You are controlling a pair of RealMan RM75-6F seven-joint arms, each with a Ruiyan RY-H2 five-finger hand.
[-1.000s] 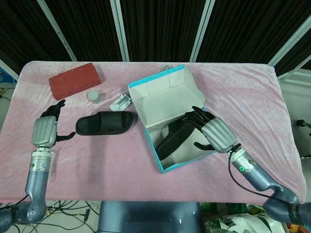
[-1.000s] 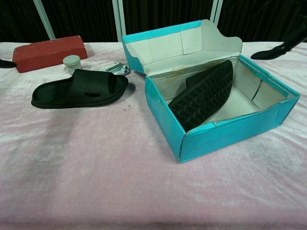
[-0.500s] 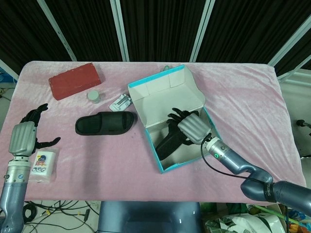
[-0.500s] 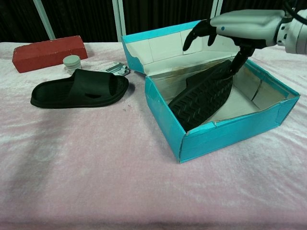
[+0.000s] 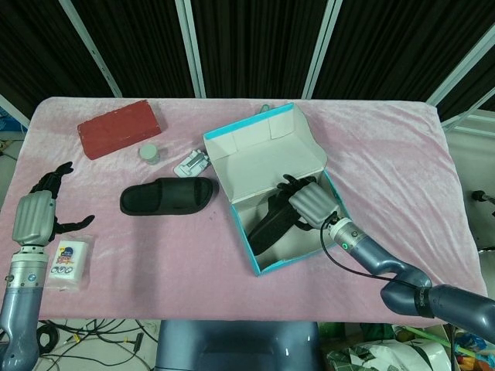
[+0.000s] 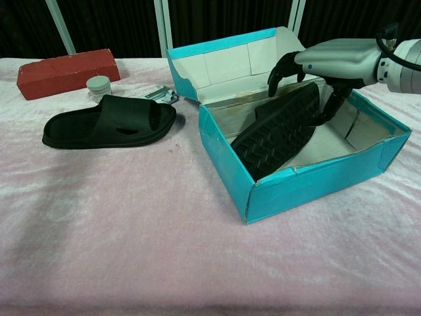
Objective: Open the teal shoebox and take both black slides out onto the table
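Note:
The teal shoebox stands open, its lid folded back. One black slide leans sole-up inside it, raised end toward the back. My right hand hovers over that raised end: its fingers arch above it, and the thumb drops beside its right edge. The grip is not visibly closed. The other black slide lies on the pink cloth left of the box. My left hand is open at the table's left edge, holding nothing, outside the chest view.
A red brick lies at the back left, with a small jar and a white packet near it. A flat white sachet lies by my left hand.
My right hand has come over the box and lowered onto the slide's raised end. My left hand drew back from the table slide to the left edge. Neither slide has moved.

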